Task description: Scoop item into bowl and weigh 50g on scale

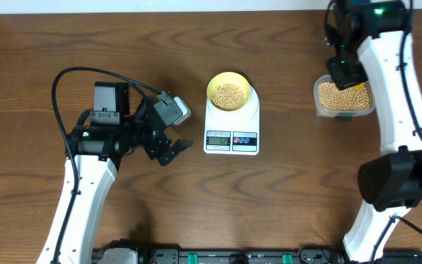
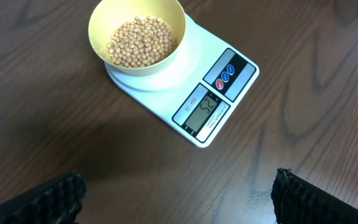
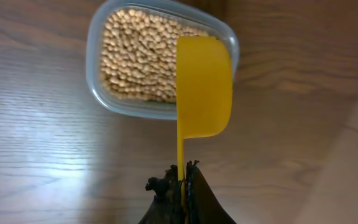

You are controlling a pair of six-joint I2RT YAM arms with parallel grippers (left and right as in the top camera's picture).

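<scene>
The round pale-yellow bowl [image 1: 229, 92] of smooth tan beans [image 2: 143, 40] sits on the flat white scale [image 1: 231, 141]. Open wooden table [image 1: 193, 198] separates it from the left gripper [image 1: 173, 151], jaws spread. Far right, the right gripper [image 3: 180, 179] pinches a yellow scoop [image 3: 204, 87] over the rim of the clear tub [image 3: 93, 68].

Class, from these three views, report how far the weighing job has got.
Done: beans lie in the bowl on the scale. In hand: the right gripper holds the yellow scoop, no beans visible on it, over the tub; the left gripper is open, empty. Left: confirming the display, which seems to read about fifty but is hard to make out.
</scene>
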